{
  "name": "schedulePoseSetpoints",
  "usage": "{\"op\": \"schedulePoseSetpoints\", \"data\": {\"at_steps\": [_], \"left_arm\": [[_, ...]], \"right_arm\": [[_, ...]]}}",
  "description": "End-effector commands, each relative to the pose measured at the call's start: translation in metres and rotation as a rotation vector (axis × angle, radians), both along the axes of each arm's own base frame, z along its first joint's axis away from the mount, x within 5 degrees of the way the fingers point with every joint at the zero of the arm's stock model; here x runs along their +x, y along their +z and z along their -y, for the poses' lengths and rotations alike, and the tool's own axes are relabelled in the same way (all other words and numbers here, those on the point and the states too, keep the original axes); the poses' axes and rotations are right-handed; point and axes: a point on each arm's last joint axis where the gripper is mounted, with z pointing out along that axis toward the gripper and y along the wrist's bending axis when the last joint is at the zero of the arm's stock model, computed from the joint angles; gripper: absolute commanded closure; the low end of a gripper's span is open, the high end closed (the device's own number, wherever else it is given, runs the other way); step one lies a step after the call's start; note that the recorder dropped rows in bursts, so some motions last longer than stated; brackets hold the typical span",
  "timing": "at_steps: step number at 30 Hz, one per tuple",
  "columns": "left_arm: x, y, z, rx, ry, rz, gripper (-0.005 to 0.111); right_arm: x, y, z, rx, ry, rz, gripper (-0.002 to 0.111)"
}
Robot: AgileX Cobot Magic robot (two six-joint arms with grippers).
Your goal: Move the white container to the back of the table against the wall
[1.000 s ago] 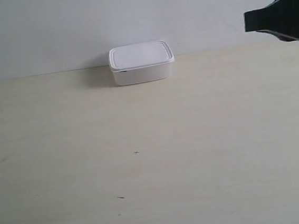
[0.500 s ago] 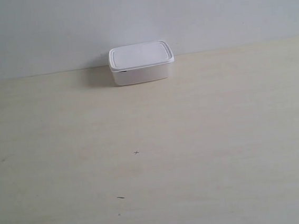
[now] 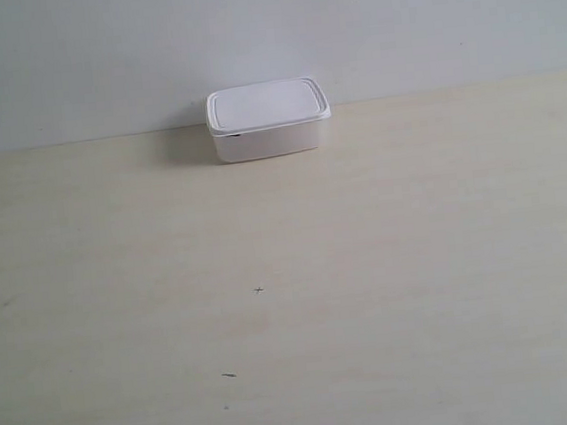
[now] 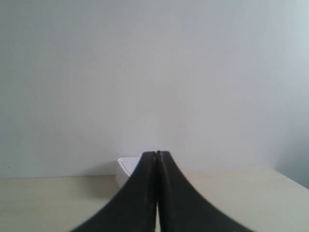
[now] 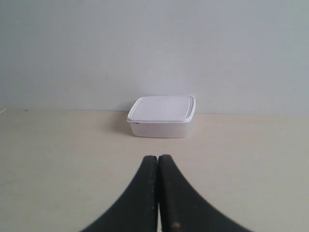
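The white container point(image 3: 269, 119) stands with its lid on at the back of the table point(image 3: 369, 265), its rear side at the foot of the wall point(image 3: 246, 35). No arm shows in the exterior view. In the right wrist view the container point(image 5: 162, 116) sits some way ahead of my right gripper point(image 5: 158, 156), which is shut and empty. In the left wrist view only a corner of the container point(image 4: 128, 167) peeks out behind my left gripper point(image 4: 156, 152), also shut with nothing in it.
A few tiny dark specks point(image 3: 259, 290) mark the pale table. The wall runs the whole width behind the table's back edge.
The dark arm that stood at the exterior view's upper right one second ago has left the picture. The container has not moved.
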Motion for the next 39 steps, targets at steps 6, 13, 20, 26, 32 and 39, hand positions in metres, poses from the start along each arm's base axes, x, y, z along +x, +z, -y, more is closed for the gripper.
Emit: {"op": "schedulePoseSetpoints", "data": {"at_steps": [6,13,20,26,32,39], "left_arm": [[0.004,0.005,-0.009,-0.024,0.110,0.064,0.107],[0.007,-0.002,-0.001,0.005,0.028,-0.020,0.107],[0.006,-0.004,0.001,0.015,0.000,-0.043,0.107],[0.006,-0.006,0.003,0.073,-0.012,-0.046,0.107],[0.004,-0.014,0.012,0.120,-0.112,-0.118,0.107],[0.007,-0.012,0.003,0.017,-0.023,-0.082,0.107]], "right_arm": [[0.049,-0.006,-0.005,0.045,-0.113,0.051,0.108],[0.062,-0.013,-0.008,0.085,-0.141,0.009,0.108],[0.062,-0.013,-0.008,0.085,-0.141,0.009,0.108],[0.062,-0.013,-0.008,0.085,-0.141,0.009,0.108],[0.051,-0.006,-0.003,0.094,-0.146,0.085,0.108],[0.022,-0.016,0.011,0.077,-0.190,0.298,0.108]]}}
